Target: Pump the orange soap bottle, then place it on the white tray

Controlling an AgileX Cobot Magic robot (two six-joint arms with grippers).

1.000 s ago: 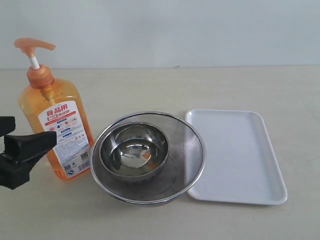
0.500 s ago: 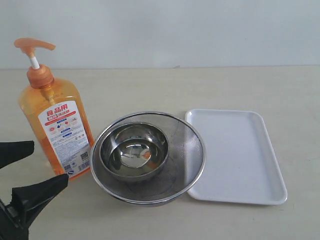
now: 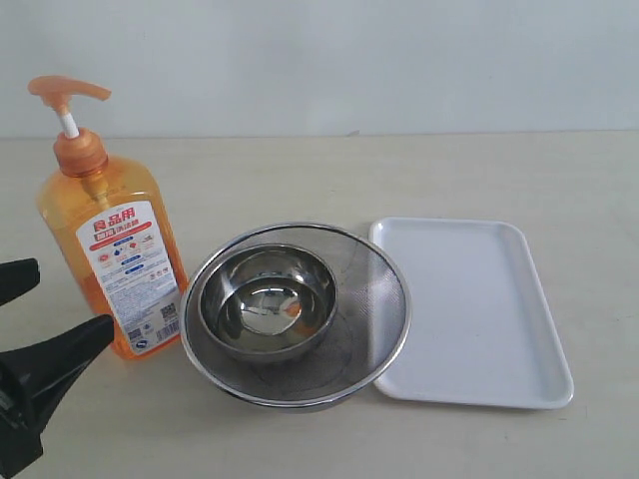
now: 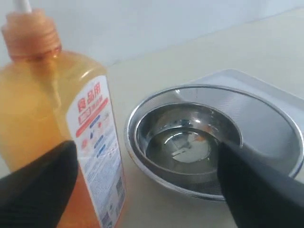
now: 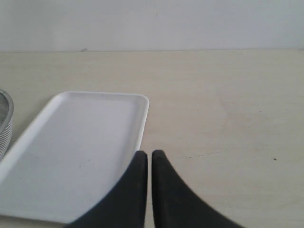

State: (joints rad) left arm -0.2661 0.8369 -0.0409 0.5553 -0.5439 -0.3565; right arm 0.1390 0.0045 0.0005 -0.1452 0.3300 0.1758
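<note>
Step in hand, we judge: approach to orange soap bottle [image 3: 110, 259]; pump head [image 3: 68, 92] up on its stem.
Left gripper [image 3: 75, 294] spread wide, holds nothing, just beside bottle's lower body.
Right gripper [image 5: 148, 153] pinched together, empty, near white tray [image 3: 469, 225] edge.
Bottle upright on table [image 3: 300, 170], left of bowls, off tray.
Next we need press on pump head, bottle steadied.
We count: one bottle, one tray, two steel bowls, small bowl [image 3: 268, 304] nested in mesh bowl [image 3: 374, 299].
</note>
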